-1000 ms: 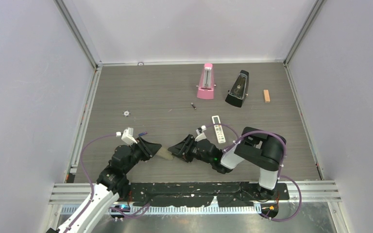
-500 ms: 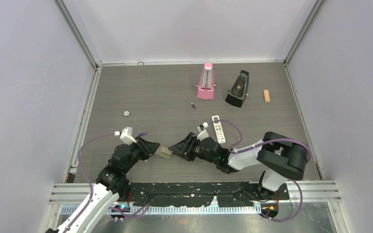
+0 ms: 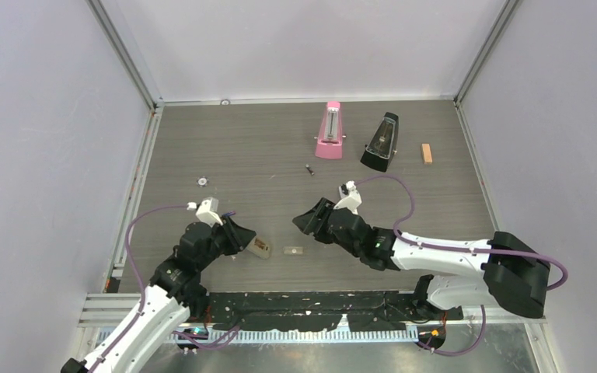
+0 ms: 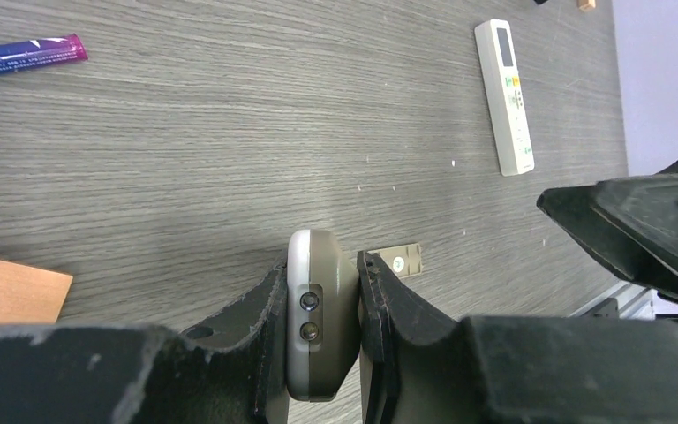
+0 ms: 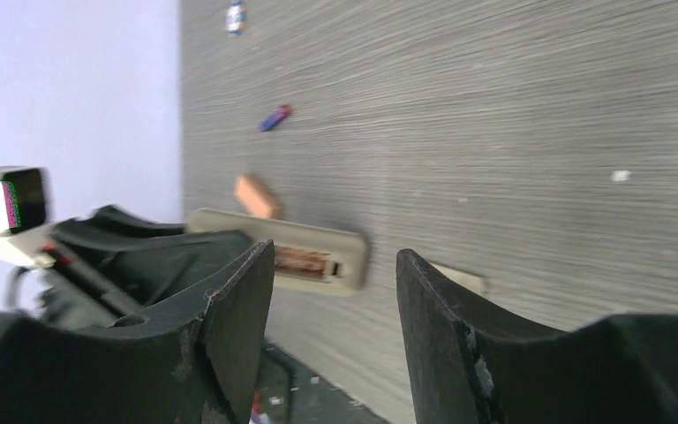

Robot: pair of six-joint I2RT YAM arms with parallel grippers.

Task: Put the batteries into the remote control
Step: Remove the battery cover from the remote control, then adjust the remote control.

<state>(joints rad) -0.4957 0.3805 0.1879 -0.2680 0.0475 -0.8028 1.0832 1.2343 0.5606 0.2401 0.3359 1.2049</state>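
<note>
Clamping the remote control (image 3: 261,247) edge-on, the left tool (image 3: 241,235) has both fingers pressed to the grey-beige body, near and left of centre, low over the worktop (image 3: 264,148); cannot tell whether the body touches the surface; battery bay (image 5: 305,261) uncovered and turned toward the right tool (image 5: 334,258), whose jaws stand apart with nothing between them; loose cover (image 3: 293,250) flat on the worktop just right of the remote; coppery contacts show bare, so by my reading no cell is in yet and the step in hand is fetching one; purple battery (image 4: 22,51) lies just beyond the left tool, dark battery (image 3: 309,169) farther back toward the pink metronome (image 3: 329,130); the dark one looks the easier pick, well apart from both arms; the purple one sits close to the left wrist and would likely crowd the approach; best pinched across mid-length so both ends stay free; long axis then lined up with the bay, flat end probably to the spring; left clamp should not shift while the cell is pressed home.
</note>
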